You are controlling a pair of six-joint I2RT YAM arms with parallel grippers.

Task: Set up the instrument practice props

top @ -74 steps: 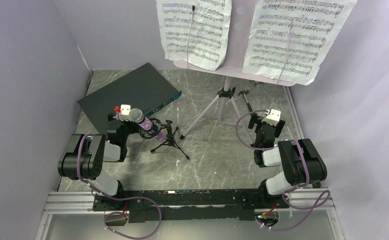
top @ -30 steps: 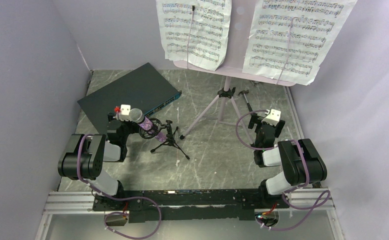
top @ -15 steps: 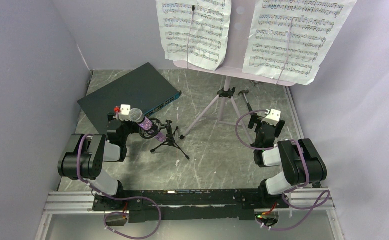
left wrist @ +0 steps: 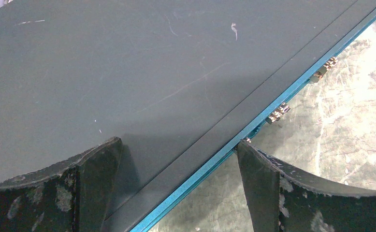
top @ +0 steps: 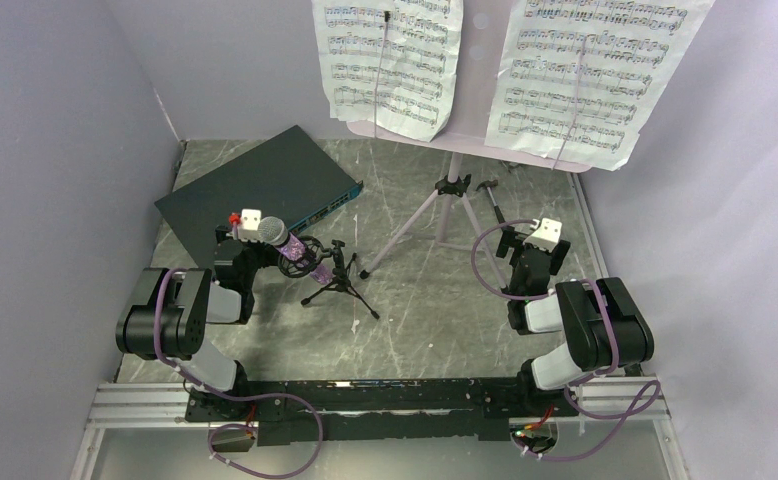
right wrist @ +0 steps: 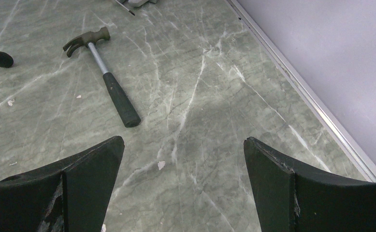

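The lilac music-stand plate (top: 477,120) stands on its tripod pole (top: 452,190) at the back, with two white sheet-music pages (top: 389,60) resting on it. The purple glitter microphone (top: 287,246) with silver mesh head sits in the small black tripod mic stand (top: 337,280) at centre left. My left gripper (left wrist: 179,145) is open and empty, just left of the microphone, over the edge of a dark flat box (left wrist: 142,72). My right gripper (right wrist: 183,145) is open and empty over bare table at the right.
A dark flat box with a blue edge (top: 260,185) lies at the back left. A hammer (right wrist: 106,79) lies on the marbled table near the stand's right legs, also seen from above (top: 490,195). Lilac walls close in the left, back and right sides.
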